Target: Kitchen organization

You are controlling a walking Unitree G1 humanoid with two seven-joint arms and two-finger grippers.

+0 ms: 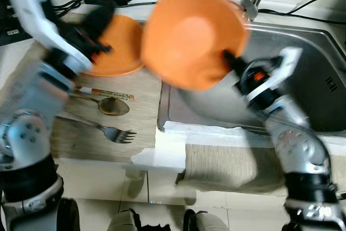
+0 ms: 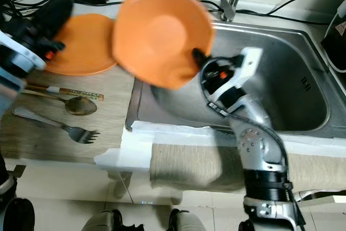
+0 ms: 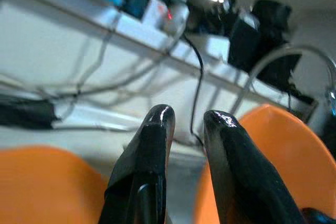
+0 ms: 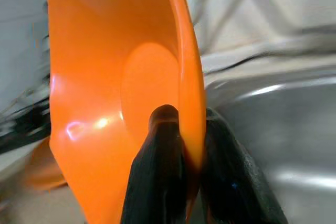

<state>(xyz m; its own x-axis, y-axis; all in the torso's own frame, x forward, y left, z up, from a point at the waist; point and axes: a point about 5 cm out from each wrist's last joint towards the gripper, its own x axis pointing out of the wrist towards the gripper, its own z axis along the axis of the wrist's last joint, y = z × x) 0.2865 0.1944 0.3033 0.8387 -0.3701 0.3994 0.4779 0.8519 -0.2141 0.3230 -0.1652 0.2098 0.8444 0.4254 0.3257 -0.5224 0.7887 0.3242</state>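
Bowl (image 1: 192,36): orange, light, stiff, glossy-slick. Your right gripper (image 4: 181,145) pinches its rim; left gripper (image 3: 184,121) narrowly parted, empty. Keep rim grip.

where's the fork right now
The fork lies on the wooden board at the robot's left, nearest the front edge, just in front of the spoon and chopsticks, left of the sink.

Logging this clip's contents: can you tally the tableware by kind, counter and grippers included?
Orange bowl: 1, held by the right gripper above the sink's edge
Orange plate: 1
Spoon: 1
Fork: 1
Chopsticks: 1 pair
Total: 5
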